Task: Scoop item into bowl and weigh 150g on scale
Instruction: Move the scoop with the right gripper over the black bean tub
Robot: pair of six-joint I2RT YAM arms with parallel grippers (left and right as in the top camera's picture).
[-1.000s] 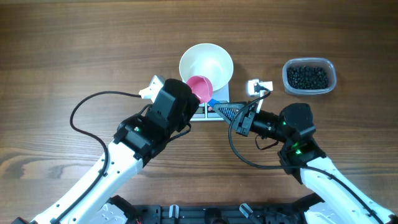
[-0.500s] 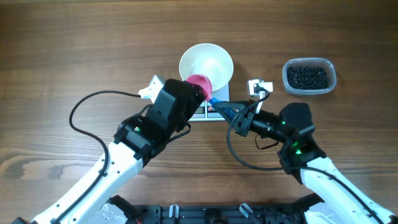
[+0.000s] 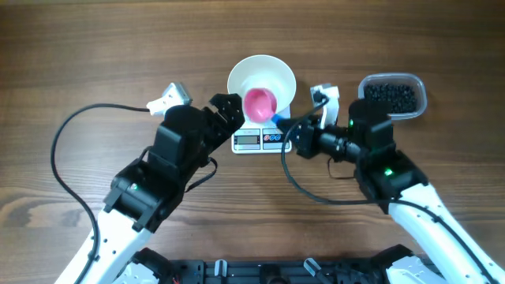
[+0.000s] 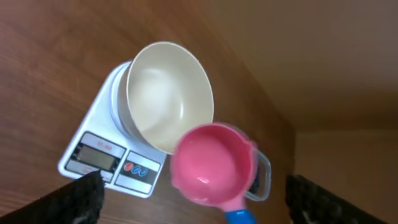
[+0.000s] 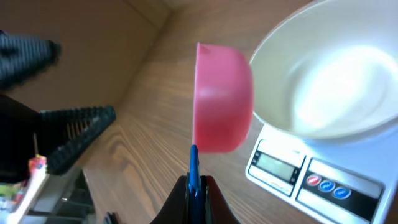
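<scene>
The white bowl [image 3: 262, 72] stands empty on the white scale [image 3: 260, 140]. A pink scoop [image 3: 260, 102] with a blue handle [image 3: 278, 120] hovers over the bowl's near rim, its cup empty. My right gripper [image 3: 289, 134] is shut on that handle [image 5: 194, 167], and the cup [image 5: 222, 99] stands on edge in the right wrist view. My left gripper [image 3: 232, 117] is open just left of the scoop, touching nothing. In the left wrist view its fingers [image 4: 81, 196] stand wide on either side of the scoop [image 4: 211, 165]. The black item fills a clear tub [image 3: 392, 96].
The clear tub sits on the wooden table to the right of the bowl, just beyond my right arm. Cables trail from both arms over the table. A white camera [image 3: 170, 99] juts from the left wrist.
My left gripper has opened, let go of the pink scoop and drawn back to the left. The right arm has moved only a little, carrying the scoop by its handle.
</scene>
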